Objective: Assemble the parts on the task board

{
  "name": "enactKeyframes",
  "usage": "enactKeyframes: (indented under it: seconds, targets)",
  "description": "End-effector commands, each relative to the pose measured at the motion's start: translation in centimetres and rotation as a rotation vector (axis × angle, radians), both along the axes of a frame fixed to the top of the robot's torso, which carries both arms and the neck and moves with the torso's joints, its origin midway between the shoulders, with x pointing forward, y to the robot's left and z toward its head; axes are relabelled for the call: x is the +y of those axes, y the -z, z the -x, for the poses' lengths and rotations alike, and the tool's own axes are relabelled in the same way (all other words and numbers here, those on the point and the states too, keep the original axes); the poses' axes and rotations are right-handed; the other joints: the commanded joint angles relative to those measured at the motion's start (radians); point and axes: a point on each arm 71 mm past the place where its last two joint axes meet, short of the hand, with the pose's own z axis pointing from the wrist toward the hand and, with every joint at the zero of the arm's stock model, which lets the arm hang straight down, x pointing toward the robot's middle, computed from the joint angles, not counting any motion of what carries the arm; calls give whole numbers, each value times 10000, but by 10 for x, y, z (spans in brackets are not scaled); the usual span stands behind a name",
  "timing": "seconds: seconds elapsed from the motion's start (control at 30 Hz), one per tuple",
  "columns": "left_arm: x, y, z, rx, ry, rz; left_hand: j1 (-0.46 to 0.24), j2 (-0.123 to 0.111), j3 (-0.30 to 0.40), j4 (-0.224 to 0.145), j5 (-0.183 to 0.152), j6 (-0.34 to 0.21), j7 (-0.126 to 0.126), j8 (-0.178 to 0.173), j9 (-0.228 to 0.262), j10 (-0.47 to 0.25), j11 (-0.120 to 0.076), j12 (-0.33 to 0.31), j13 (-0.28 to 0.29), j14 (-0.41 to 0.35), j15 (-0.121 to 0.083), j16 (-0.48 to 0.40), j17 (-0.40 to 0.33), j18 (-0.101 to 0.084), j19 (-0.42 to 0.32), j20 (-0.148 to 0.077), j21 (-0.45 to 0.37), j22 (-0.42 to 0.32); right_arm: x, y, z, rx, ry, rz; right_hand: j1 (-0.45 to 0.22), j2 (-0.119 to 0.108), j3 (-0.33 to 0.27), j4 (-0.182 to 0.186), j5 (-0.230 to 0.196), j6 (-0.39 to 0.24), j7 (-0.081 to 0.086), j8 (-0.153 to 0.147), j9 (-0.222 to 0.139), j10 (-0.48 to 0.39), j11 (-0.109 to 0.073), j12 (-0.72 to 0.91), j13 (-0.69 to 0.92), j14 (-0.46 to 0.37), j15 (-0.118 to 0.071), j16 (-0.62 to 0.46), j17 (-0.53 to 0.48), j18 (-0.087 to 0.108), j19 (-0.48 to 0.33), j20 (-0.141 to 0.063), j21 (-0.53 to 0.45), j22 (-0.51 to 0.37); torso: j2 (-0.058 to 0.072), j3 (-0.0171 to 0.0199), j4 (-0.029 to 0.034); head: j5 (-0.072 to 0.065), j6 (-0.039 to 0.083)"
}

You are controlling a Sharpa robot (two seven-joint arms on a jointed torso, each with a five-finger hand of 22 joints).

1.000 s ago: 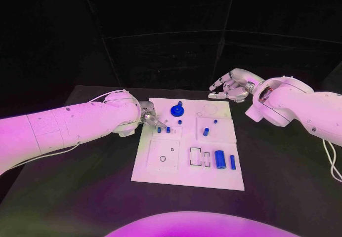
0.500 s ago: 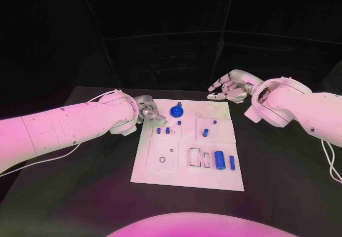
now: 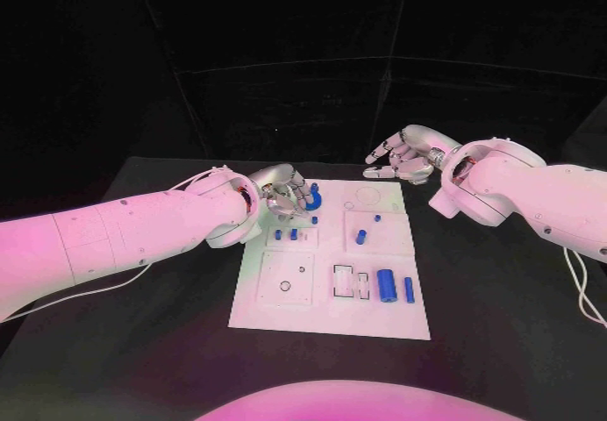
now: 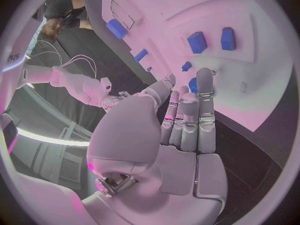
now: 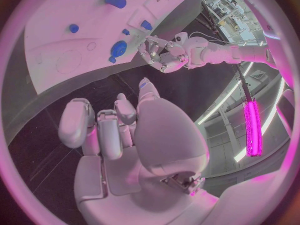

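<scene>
The white task board [image 3: 380, 320] lies mid-table. At its far left stands a blue round knob [image 3: 312, 200]. My left hand [image 3: 285, 189] hovers just left of it, fingers partly curled and holding nothing. In the left wrist view the fingertips [image 4: 205, 77] reach over the board [image 4: 262, 85] beside a blue piece [image 4: 192, 85]. Two small blue blocks [image 3: 286, 234] sit near that hand. Two blue cylinders [image 3: 387, 282] lie at the board's near right. My right hand [image 3: 403, 156] hangs beyond the far right corner, fingers loosely bent, with nothing in it.
More small blue pieces [image 3: 362, 235] stand in the board's middle right. A rectangular slot [image 3: 344, 279] lies left of the cylinders. The right wrist view shows the knob [image 5: 119, 49] with my left hand [image 5: 161, 55] next to it. Black table [image 3: 152, 342] surrounds the board.
My left hand has moved to the right over the board, to beside the blue knob. The right hand has barely moved.
</scene>
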Motion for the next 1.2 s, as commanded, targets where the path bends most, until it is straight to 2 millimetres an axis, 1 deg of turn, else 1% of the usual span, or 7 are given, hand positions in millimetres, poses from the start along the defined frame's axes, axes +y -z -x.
enactKeyframes:
  seconds: [0.03, 0.1, 0.3, 0.63, 0.93, 1.07, 1.2]
  targets:
    - [-10, -1, 2, -1294, 865, -922, -92, -101, -77, 102, -21, 194, -37, -175, -242, 41, 11, -154, -319, 213, 30, 225, 94, 122, 85, 77, -8, 1, 1, -2, -1, -170, 7, -56, -25, 54, -59, 7, 32, -46, 9, 68, -8, -69, 0, -38, -9, 693, -79, -51, 1123, 44, -60, -12, -63, -11, -5, 1, 7, -20, 21]
    - [-14, 3, 1, -1339, 990, -1459, -113, -129, -135, 143, -18, 426, -64, -265, -412, 65, -9, -273, -566, 406, 28, 472, 227, 134, 205, 56, 47, 25, 2, -2, -1, -168, -3, -58, -17, 63, -62, 5, 54, -46, 9, 72, -8, -70, -1, -39, -12, 695, -79, -48, 1127, 44, -60, -13, -64, -12, -3, 3, -1, -15, 20]
    - [-22, 11, -2, -1615, 1128, -2440, -26, -96, -194, 153, -27, 719, 11, -440, -700, -101, 85, -546, -1011, 394, 82, 447, -40, 105, 314, 108, 91, 56, 4, -2, -1, -166, -31, -66, -17, 63, -62, 5, 54, -46, 9, 72, -8, -70, -1, -39, -12, 695, -79, -48, 1127, 44, -60, -13, -64, -12, -3, 12, -11, -20, 38]
    - [-33, 15, -9, -1766, 1046, -2831, 66, -33, -316, 171, -25, 1094, -51, -725, -1147, 118, 7, -691, -1631, 1333, -20, 1657, 897, -224, 1481, 16, 2106, 1630, 6, -2, -1, -173, -68, -80, -8, 74, -64, 3, 80, -47, 8, 75, -8, -72, -2, -40, -14, 695, -80, -49, 1126, 43, -58, -13, -62, -9, 2, 9, -17, -74, 23]
    - [-38, 19, -11, -1350, 1185, -3212, 103, 92, -196, 190, -27, 1419, -81, -802, -1342, 564, -42, -707, -1941, 1714, -68, 2166, 1320, -401, 1970, -34, 3115, 2453, 8, -1, -2, -164, -99, -81, -8, 74, -64, 3, 80, -47, 8, 75, -8, -72, -2, -40, -14, 695, -80, -49, 1126, 43, -58, -13, -62, -9, -6, 14, 8, -109, -9]
    - [-38, 23, -12, -1011, 1248, -3485, 95, 93, -126, 188, -25, 1525, -74, -853, -1425, 795, -71, -734, -2065, 1828, -100, 2301, 1416, -450, 2119, -64, 3402, 2690, 9, -1, -2, -144, -129, -75, 3, 91, -68, 1, 113, -50, 7, 79, -9, -63, -3, -29, -4, 696, -81, -46, 1131, 41, -51, -14, -56, 5, -4, 5, -4, -116, 11]
    - [-37, 25, -13, -757, 1267, -3633, 0, 42, -134, 229, -29, 1606, -78, -887, -1483, 923, -89, -778, -2159, 1878, -122, 2332, 1390, -487, 2215, -85, 3599, 2855, 9, -1, -2, -135, -139, -72, 3, 91, -68, 1, 113, -50, 7, 79, -9, -63, -3, -29, -4, 696, -81, -46, 1131, 41, -51, -14, -56, 5, -14, 9, 17, -137, -1]
